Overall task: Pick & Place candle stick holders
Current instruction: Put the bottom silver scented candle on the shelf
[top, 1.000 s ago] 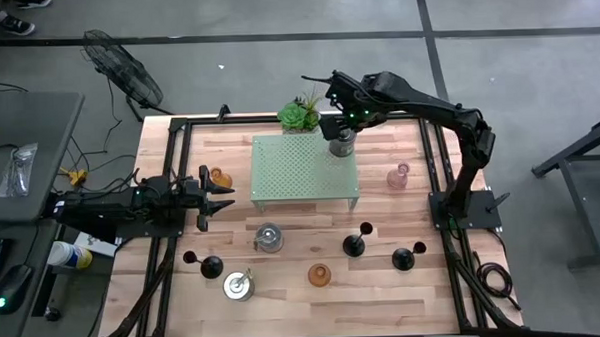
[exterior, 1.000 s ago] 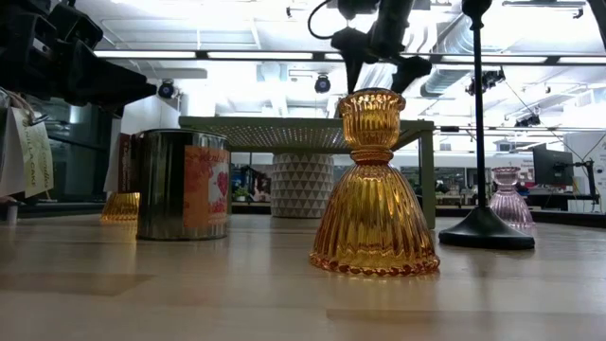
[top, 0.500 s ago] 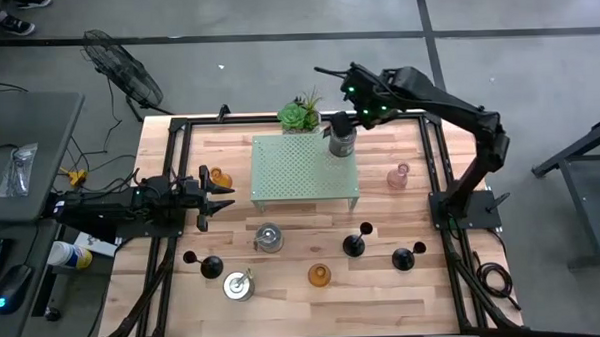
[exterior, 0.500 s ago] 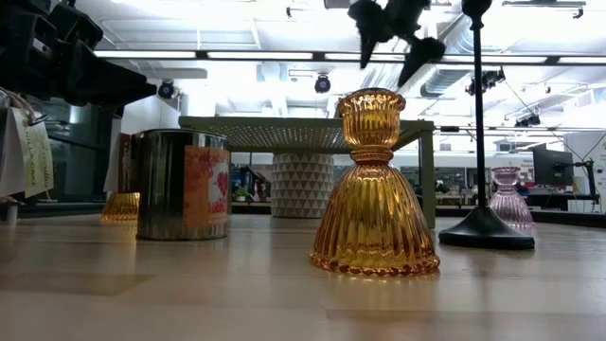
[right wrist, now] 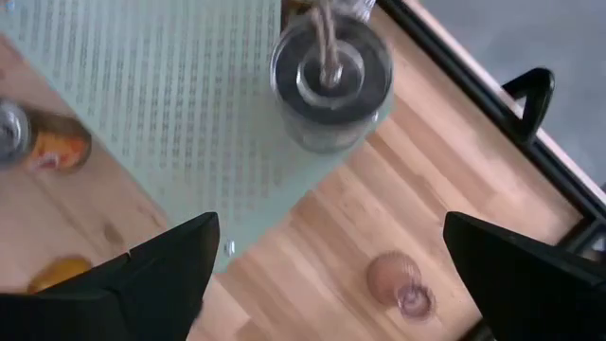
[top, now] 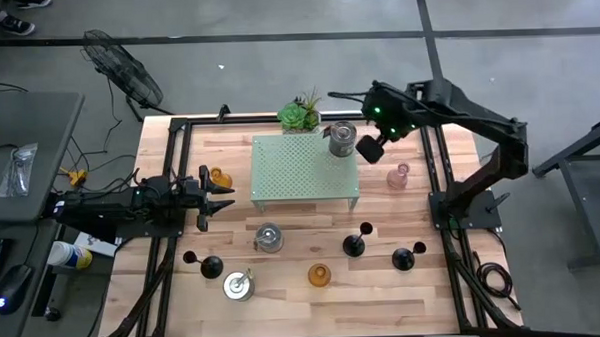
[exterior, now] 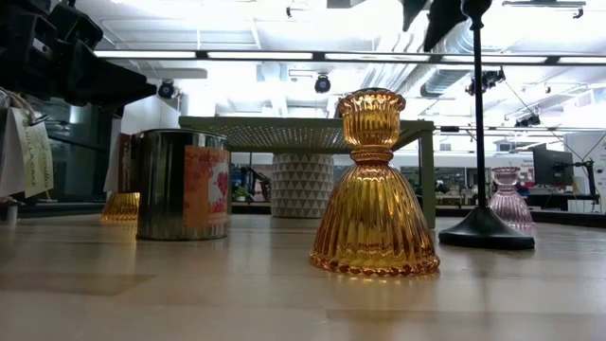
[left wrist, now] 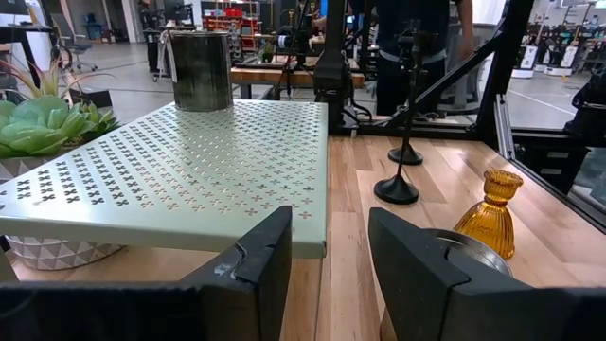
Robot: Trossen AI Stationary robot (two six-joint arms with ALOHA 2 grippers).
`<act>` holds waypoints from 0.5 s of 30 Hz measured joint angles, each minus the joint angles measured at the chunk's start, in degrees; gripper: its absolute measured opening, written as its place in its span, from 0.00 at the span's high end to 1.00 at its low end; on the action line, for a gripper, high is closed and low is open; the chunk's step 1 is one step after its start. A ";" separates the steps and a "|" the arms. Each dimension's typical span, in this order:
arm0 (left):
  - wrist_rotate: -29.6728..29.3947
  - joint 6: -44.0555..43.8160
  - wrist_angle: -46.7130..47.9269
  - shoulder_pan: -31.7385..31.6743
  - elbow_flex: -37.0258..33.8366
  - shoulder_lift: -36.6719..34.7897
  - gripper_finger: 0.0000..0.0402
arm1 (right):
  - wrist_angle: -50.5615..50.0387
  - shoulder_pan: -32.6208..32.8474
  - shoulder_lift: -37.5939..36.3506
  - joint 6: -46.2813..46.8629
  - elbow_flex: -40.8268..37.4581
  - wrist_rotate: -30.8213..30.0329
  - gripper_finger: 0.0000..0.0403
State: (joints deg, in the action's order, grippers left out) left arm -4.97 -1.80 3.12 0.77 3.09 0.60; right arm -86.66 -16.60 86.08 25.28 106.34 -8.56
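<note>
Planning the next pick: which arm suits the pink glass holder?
Right. The open right gripper hangs beside the pink glass candle holder; the left gripper waits at the table's far left edge.

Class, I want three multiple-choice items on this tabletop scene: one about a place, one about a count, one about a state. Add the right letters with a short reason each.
1. Where does the dark metal cylinder holder stand?
A. on the pale green perforated stand
B. on the bare wood by the left arm
C. inside the potted plant

2. How many black holders with a thin stem are on the table, seen from above?
A. one
B. three
C. five

3. How is the right gripper?
A. shut on the cylinder
B. open, holding nothing
C. shut on the pink glass holder

Answers: 1 A, it sits on the stand's far corner by the plant. 2 B, three round black bases show along the near side. 3 B, the right wrist view shows its fingers spread wide with nothing between.
</note>
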 joint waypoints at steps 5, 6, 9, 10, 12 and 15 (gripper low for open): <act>0.00 0.00 -0.01 0.01 0.00 0.00 0.66 | -3.43 2.18 -2.34 2.81 -0.19 -0.06 0.01; 0.00 0.00 -0.01 -0.01 0.00 0.02 0.66 | -3.21 2.57 -3.14 2.95 -0.84 -0.06 0.01; 0.00 0.00 0.00 0.00 0.00 0.01 0.66 | -3.13 3.84 -5.94 3.45 -3.98 0.04 0.01; 0.00 0.00 -0.01 -0.01 0.00 0.00 0.66 | -3.16 4.26 -6.95 3.98 -5.06 0.10 0.01; -0.01 0.00 0.01 -0.01 0.01 0.01 0.66 | -3.22 5.28 -8.89 5.26 -7.52 0.12 0.01; 0.00 0.00 0.00 0.01 0.00 0.00 0.66 | -3.17 7.24 -11.17 7.28 -10.39 0.57 0.01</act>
State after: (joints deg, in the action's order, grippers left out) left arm -4.97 -1.80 3.12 0.78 3.09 0.60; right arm -89.83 -9.36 74.92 32.57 95.95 -7.98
